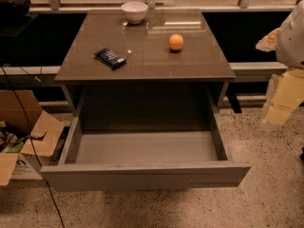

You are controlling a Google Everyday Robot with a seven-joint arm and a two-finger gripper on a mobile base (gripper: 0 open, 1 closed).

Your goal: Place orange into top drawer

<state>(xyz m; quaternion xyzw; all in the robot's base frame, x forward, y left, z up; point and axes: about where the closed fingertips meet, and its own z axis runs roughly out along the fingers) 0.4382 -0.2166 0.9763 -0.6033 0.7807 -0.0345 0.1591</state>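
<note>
The orange [176, 42] sits on the grey-brown cabinet top [147, 61], right of centre and towards the back. The top drawer [142, 148] is pulled wide open below it, and its grey inside holds nothing. My gripper [280, 99] hangs at the right edge of the view, off to the right of the cabinet and well away from the orange. It holds nothing that I can see.
A white bowl [134, 11] stands at the back edge of the cabinet top. A dark blue snack packet [110, 58] lies on the left part. An open cardboard box [23, 127] stands on the floor at the left, with a black cable [28, 141] running past it.
</note>
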